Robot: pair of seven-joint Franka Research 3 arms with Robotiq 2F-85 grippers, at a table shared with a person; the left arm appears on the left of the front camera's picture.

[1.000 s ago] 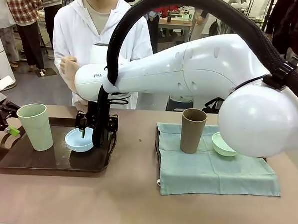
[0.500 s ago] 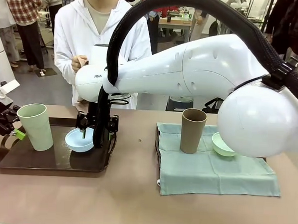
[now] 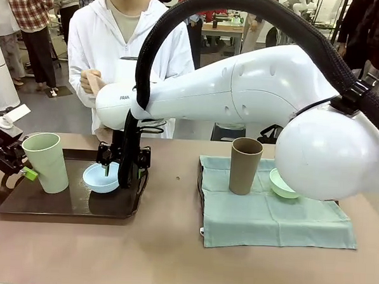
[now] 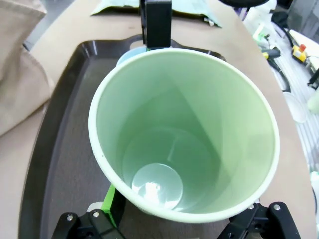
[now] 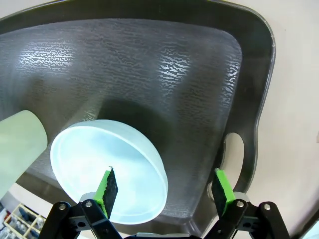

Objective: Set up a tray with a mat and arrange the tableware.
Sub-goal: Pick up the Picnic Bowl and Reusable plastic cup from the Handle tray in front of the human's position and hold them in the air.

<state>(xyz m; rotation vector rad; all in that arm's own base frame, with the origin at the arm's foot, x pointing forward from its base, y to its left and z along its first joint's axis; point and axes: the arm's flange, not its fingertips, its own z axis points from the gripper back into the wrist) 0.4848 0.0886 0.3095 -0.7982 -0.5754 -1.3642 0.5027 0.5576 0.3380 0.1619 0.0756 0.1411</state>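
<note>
Dark plastic tray (image 3: pixel 59 210) at nine o'clock carried the tall pale green plastic tumbler (image 3: pixel 46 162) and small light blue round bowl (image 3: pixel 98 177). The brown tumbler (image 3: pixel 245 165) and mint green bowl (image 3: pixel 281 184) sat on the cloth mat (image 3: pixel 274 219) at three. Left tool (image 4: pixel 182 221) and right tool (image 5: pixel 165 191) gaped wide, gripping nothing.

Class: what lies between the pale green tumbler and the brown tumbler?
Front view: the light blue bowl on the tray, the open right gripper at its rim, then bare table and the mat's edge.

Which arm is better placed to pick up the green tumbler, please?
Left. The left claw, open, sits beside the green tumbler, fingers flanking it in the wrist view. The right claw stands over the blue bowl.
</note>
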